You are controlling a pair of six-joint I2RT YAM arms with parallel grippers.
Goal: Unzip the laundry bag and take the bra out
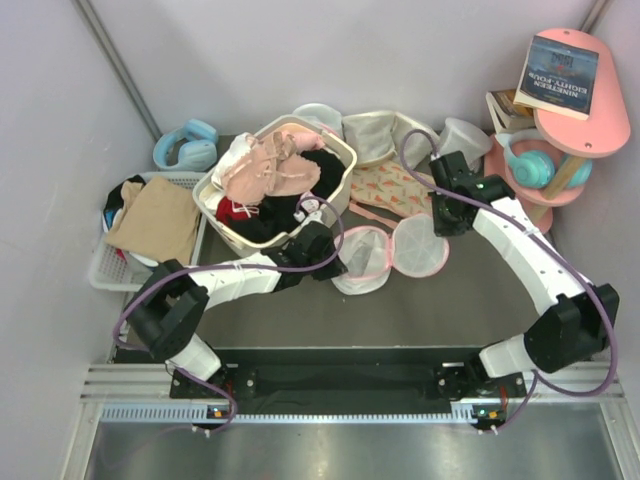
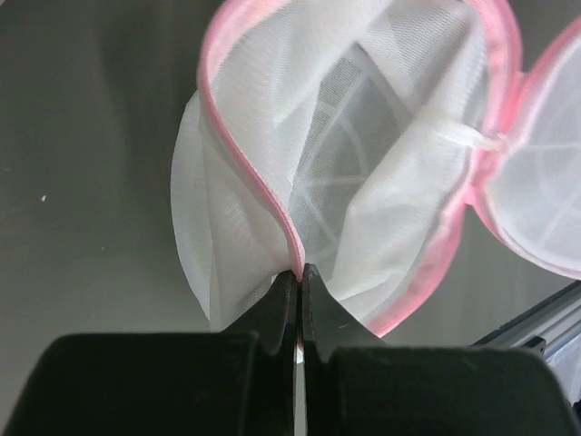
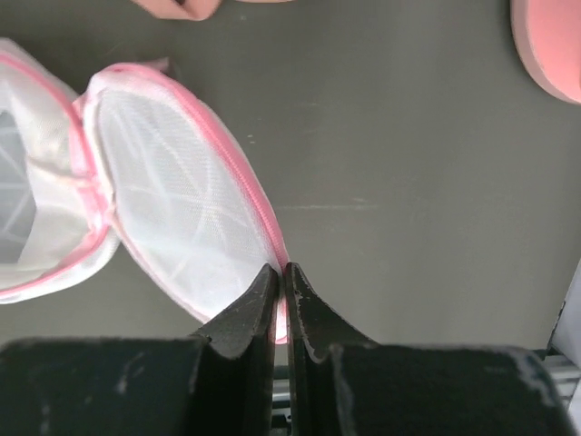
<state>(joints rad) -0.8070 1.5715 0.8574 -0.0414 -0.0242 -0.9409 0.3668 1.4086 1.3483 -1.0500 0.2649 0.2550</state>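
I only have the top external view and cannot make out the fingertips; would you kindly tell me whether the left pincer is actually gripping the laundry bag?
Observer: Yes. In the left wrist view, the left pincer is shut on the pink rim of the laundry bag.
Operator: Thank you. And the right one?
Observer: In the right wrist view, the right pincer is shut on the pink zip edge of the other half.
Operator: Is anything inside the half that the left arm holds?
Observer: The left wrist view looks into it: only white mesh and ribbing show, no garment.
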